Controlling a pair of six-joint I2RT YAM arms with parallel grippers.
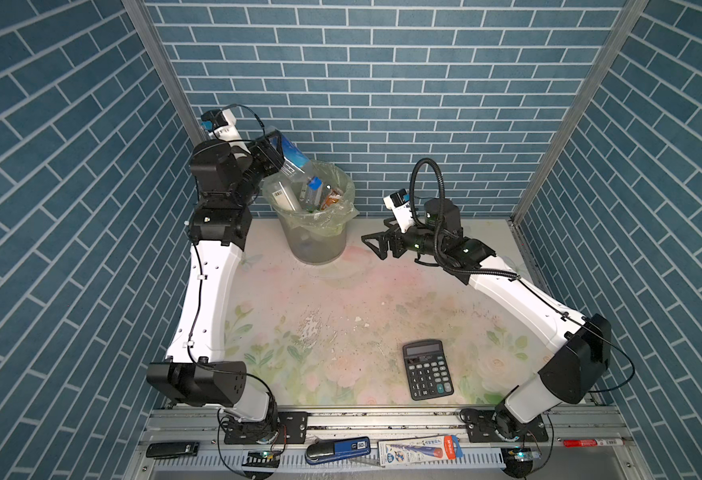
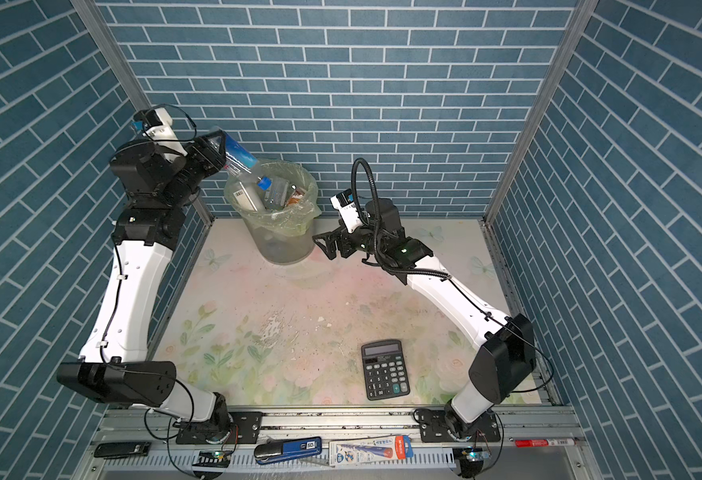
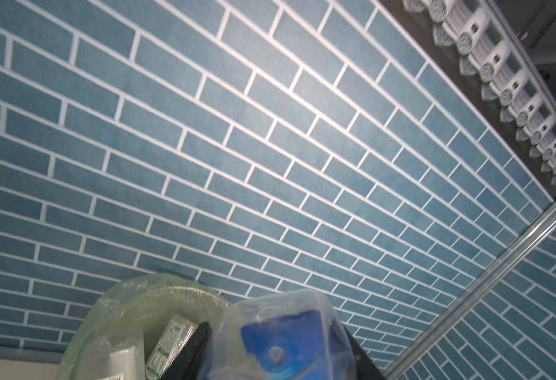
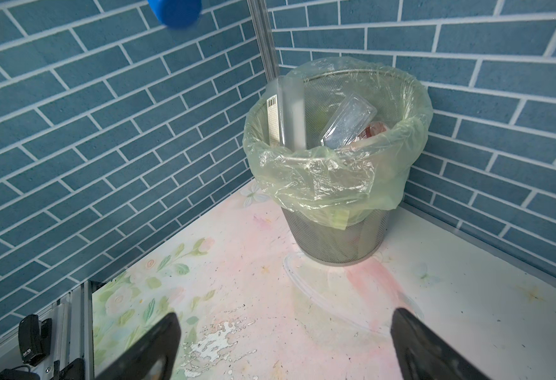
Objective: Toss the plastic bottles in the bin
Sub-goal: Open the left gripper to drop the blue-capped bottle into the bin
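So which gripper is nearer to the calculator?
Right. The right gripper hangs open beside the bin, behind the calculator; the left gripper is farther, holding a bottle over the bin.

Left arm [image 1: 210, 299], right arm [image 1: 519, 305]: white shells, black joint housings, thin clipped black cables — right adds corrugated conduit [image 1: 419, 166]; right gripper [image 1: 372, 248] black, triangular-framed.

The calculator [image 1: 427, 369] shows "0" and "00" on its bottom key row; its other keys are too small to read. Just in front of the calculator, a blue stapler [image 1: 338, 449] carries a white tag reading "50". Beside that stapler, a pencil packet [image 1: 419, 450] shows "HB".
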